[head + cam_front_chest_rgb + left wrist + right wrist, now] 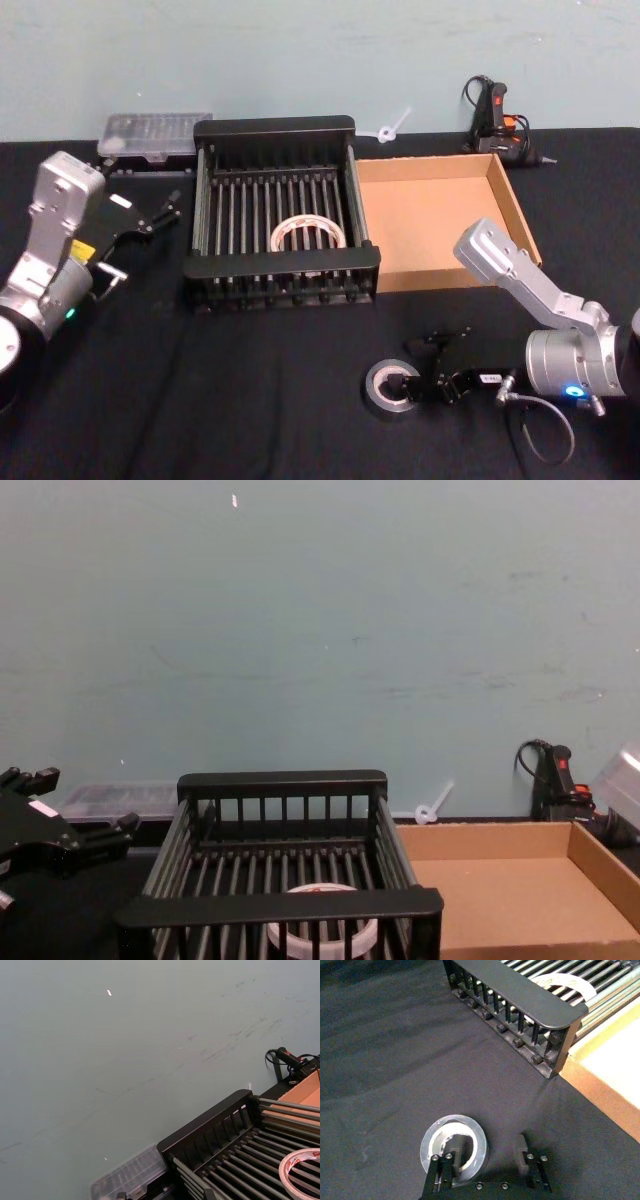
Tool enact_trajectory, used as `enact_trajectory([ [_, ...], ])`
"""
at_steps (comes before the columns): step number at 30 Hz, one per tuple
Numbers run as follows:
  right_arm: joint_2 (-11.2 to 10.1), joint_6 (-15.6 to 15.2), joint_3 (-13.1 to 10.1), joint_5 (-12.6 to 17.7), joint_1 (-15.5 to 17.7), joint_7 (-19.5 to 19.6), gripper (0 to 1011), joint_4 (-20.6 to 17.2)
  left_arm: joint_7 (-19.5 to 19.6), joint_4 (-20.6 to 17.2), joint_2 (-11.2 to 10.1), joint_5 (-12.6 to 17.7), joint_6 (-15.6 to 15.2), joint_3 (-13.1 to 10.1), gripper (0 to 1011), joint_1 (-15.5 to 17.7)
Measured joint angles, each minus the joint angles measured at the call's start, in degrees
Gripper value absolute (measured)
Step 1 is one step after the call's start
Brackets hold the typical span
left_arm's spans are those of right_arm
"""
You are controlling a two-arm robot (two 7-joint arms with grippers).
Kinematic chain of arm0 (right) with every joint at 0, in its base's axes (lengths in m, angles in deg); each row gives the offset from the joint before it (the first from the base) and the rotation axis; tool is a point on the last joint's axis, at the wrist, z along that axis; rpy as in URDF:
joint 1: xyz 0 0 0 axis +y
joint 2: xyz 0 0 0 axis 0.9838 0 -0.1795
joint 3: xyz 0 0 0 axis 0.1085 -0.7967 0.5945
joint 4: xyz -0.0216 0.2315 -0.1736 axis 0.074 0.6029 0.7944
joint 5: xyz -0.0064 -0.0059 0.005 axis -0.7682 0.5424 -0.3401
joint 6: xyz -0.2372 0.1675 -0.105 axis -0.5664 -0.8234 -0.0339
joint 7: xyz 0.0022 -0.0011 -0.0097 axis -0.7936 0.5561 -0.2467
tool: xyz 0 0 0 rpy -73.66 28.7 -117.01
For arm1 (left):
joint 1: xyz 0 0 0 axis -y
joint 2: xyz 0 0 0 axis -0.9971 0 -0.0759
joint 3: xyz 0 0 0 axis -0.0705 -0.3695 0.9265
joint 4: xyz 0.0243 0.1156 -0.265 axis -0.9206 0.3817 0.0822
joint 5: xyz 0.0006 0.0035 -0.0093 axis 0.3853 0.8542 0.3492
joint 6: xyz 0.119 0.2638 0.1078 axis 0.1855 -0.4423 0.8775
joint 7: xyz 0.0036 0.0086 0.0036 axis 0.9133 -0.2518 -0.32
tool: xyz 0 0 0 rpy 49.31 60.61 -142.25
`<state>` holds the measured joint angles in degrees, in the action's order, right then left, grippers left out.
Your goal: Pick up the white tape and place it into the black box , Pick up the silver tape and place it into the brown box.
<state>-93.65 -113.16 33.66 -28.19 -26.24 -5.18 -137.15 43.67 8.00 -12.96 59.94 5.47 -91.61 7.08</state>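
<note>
The silver tape [372, 385] lies flat on the black cloth near the table's front. My right gripper [420, 365] is low over it and open. In the right wrist view one finger [444, 1162] reaches into the silver tape's [455, 1121] hole and the other stands outside the roll, so they straddle its wall. The white tape [307, 220] lies flat on the barred floor of the black box [275, 127]. The brown box [430, 168] stands right beside it, with nothing inside. My left gripper [140, 240] hangs open, left of the black box.
A clear plastic case [155, 135] lies behind the black box at the back left. A black and orange glue gun [495, 120] and a white plastic piece [390, 128] sit at the back right. Bare black cloth stretches across the table's front left.
</note>
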Motion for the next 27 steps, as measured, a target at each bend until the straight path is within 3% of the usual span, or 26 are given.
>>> enact_trajectory([
  [7, 0.00, 0.00, 0.00, 0.03, 0.00, 0.00, 447, -0.02, 0.00, 0.00, 0.00, 0.00, 0.00, 0.00, 1001, 0.00],
  [9, 0.00, 0.00, 0.00, 0.03, 0.00, -0.01, 419, -0.02, 0.00, 0.00, 0.00, 0.00, 0.00, 0.00, 1001, 0.00],
  [13, 0.00, 0.00, 0.00, 0.03, 0.00, -0.01, 243, -0.03, 0.00, 0.00, 0.00, 0.00, 0.00, 0.00, 1001, 0.00],
  [16, 0.00, 0.00, 0.00, 0.03, 0.00, 0.00, 183, -0.03, 0.00, 0.00, 0.00, 0.00, 0.00, 0.00, 1001, 0.00],
  [27, 0.00, 0.00, 0.00, 0.03, 0.00, 0.00, 173, -0.03, 0.00, 0.00, 0.00, 0.00, 0.00, 0.00, 1001, 0.00],
])
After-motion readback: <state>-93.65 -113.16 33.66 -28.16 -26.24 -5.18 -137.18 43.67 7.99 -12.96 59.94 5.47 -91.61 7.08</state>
